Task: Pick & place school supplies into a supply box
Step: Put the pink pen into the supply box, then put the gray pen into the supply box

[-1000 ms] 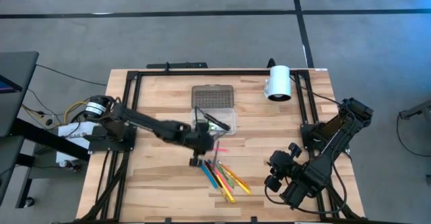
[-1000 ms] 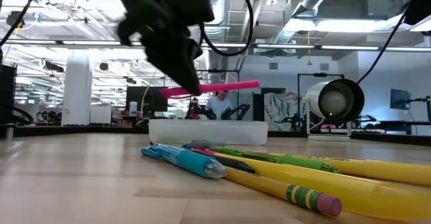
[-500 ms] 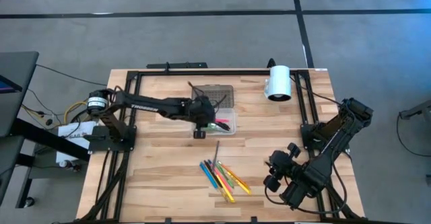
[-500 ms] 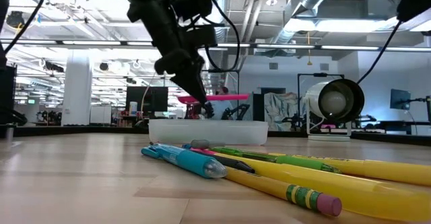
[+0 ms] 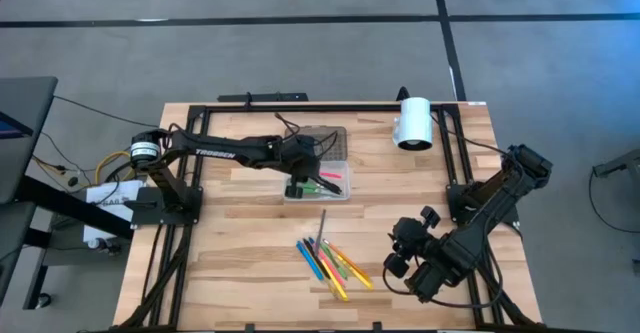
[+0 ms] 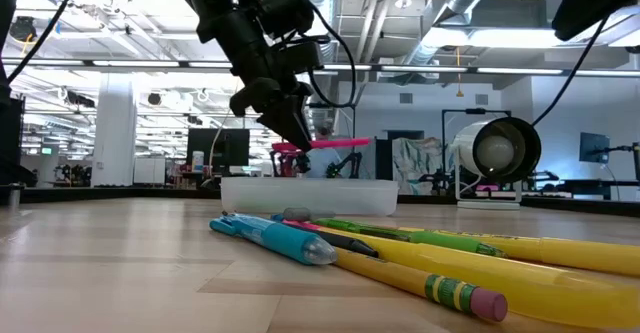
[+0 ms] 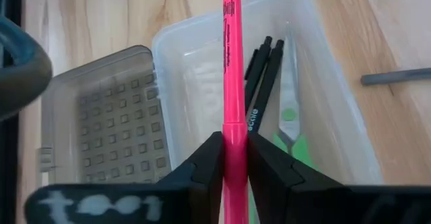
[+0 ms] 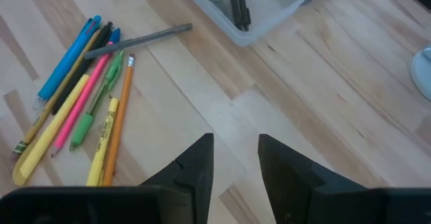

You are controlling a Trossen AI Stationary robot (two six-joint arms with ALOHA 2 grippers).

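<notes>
Over the supply box [image 5: 318, 180], at about 12 o'clock from the worktop's [image 5: 250, 263] centre, my left tool [image 7: 235, 158] hangs with its fingers [image 7: 202, 167] pinched on a pink pen [image 7: 232, 69]. The pen lies level above the clear tray in the low view and runs lengthways over it in the left wrist view. It does not touch the tray floor.

Inside the box I see two black pens [image 7: 264, 76] side by side and the green-handled scissors [image 7: 289, 126] next to them. The dotted lid [image 7: 101, 120] lies open, flat on the worktop, touching the box on its far side.

My right tool [image 8: 236, 160] hovers at about 4 o'clock on the worktop, fingers parted a little with nothing between them.

The loose supplies [image 5: 333, 260] lie in a fan at about 6 o'clock, between the box and the near edge: blue, pink, green, orange and yellow pens and pencils touching or crossing one another. A grey pencil [image 8: 138, 39] lies across the fan's end nearest the box, well apart from the box itself.

A white cylinder [image 5: 413, 123] rests on its side at about 1 o'clock.
</notes>
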